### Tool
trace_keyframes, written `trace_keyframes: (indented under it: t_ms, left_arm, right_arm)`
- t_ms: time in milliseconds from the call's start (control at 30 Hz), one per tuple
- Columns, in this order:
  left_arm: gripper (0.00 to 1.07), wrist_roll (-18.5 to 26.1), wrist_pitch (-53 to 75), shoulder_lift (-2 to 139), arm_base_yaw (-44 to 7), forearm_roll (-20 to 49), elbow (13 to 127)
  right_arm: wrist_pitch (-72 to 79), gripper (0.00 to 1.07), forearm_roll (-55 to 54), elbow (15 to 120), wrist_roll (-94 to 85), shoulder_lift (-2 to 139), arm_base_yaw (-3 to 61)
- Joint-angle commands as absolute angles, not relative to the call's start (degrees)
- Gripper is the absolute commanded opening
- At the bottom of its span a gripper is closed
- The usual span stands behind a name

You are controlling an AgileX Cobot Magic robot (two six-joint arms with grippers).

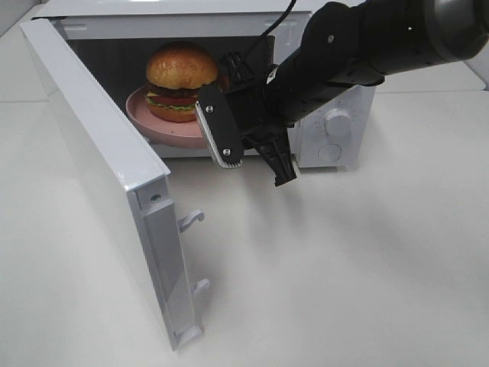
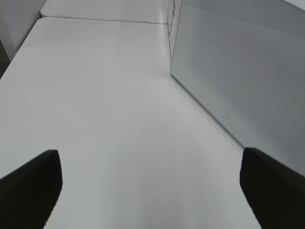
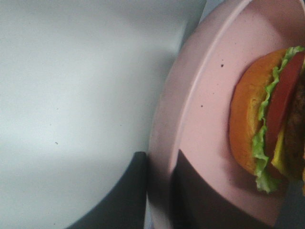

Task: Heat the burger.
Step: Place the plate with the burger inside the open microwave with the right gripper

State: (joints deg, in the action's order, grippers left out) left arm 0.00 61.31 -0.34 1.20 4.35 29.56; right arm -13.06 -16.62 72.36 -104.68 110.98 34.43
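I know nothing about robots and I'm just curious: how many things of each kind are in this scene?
burger: 1
pink plate: 1
microwave: 1
grippers: 2 (left gripper, right gripper)
Total: 5

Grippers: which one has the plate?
The right gripper: its jaws are shut on the rim of the pink plate. The left gripper hangs open over the table, holding nothing.

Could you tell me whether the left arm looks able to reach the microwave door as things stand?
Probably yes: the left hand hangs open beside the door, with only bare table between them. The right hand, on the plate inside, is not in its way.
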Motion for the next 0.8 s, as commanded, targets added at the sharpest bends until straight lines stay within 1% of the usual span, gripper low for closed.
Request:
trace_keyframes:
  t_ms: [33,167,467,800]
  left_arm:
    - [0.93,0.29,61.25,-0.69,1.32,4.53,29.56]
    - [0.93,0.29,61.25,-0.69,1.32,4.53,29.56]
    - [0.93,0.29,61.25,-0.69,1.32,4.53,29.56]
    - [0.93,0.29,61.25,-0.69,1.32,4.53,29.56]
  right_arm:
    - [-9.85,0.09,-14.21,76.03,-98.61,112.41,33.92]
    - [-9.91,0.09,-11.63,78.84,-95.51,114.31,33.92]
    - [-10.89,0.1,-11.17,82.56,-95.17,117.46,33.92]
    - [-16.16,0.1,-9.22,89.73,-91.04,121.81,33.92]
